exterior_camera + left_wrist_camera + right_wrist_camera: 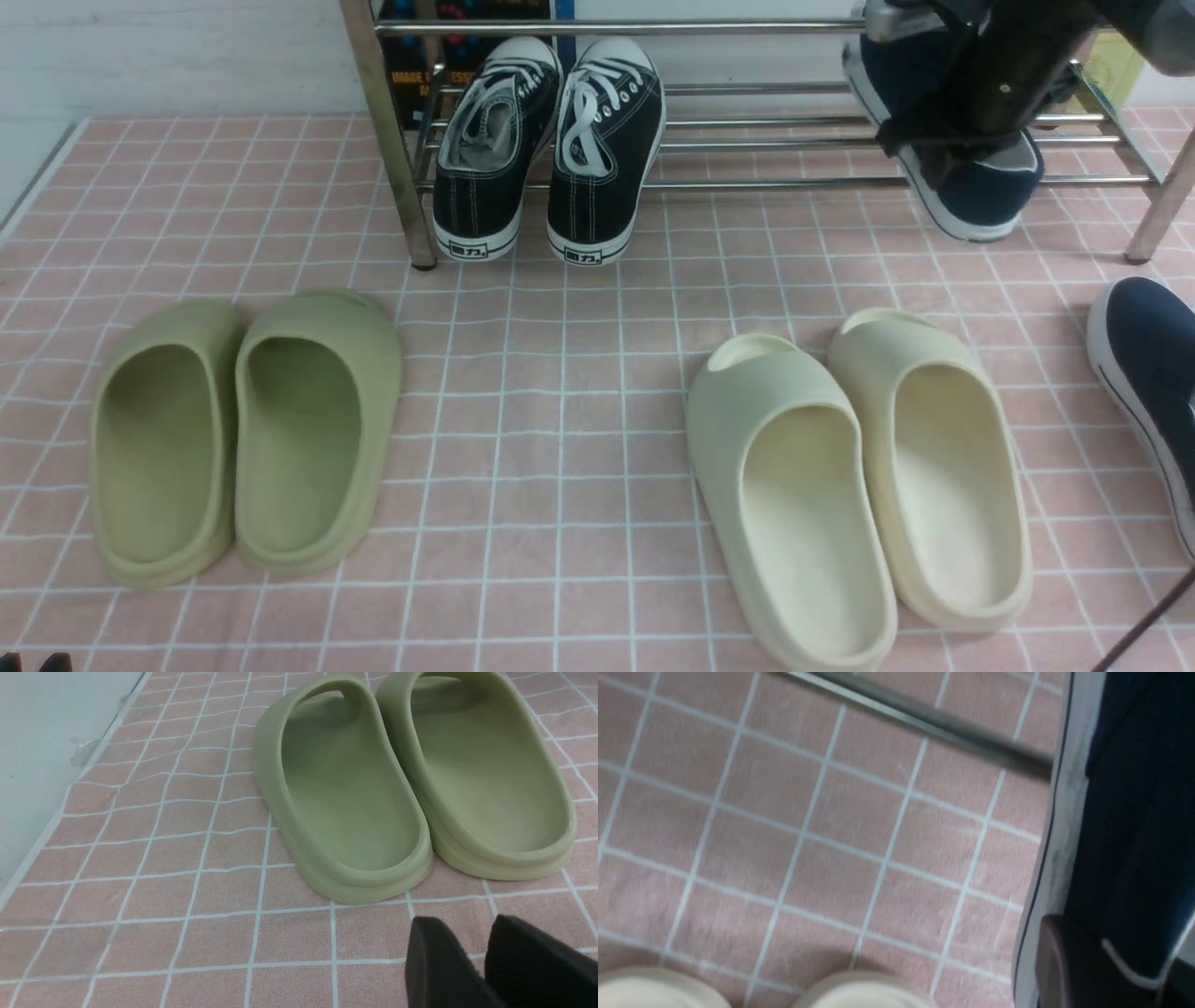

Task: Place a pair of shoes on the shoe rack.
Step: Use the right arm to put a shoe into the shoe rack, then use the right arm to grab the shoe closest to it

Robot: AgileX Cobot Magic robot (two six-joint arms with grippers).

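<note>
One navy-blue slip-on shoe (pixel 980 191) with a white sole hangs tilted over the right end of the shoe rack (pixel 747 121), heel toward me. My right gripper (pixel 943 140) is shut on its side wall. In the right wrist view the gripper (pixel 1120 970) has one finger outside the shoe (pixel 1134 812) and one inside, with a rack bar (pixel 924 723) beneath. The other navy shoe (pixel 1153 373) lies on the floor at the far right, partly cut off. My left gripper (pixel 37 663) sits low at the near left, part open and empty (pixel 462 933).
Black lace-up sneakers (pixel 551 140) stand on the rack's left part. Green slides (pixel 243 439) lie near left, just ahead of the left gripper in its wrist view (pixel 411 774). Cream slides (pixel 859 485) lie near right, below the held shoe (pixel 859 994). Pink tiled floor.
</note>
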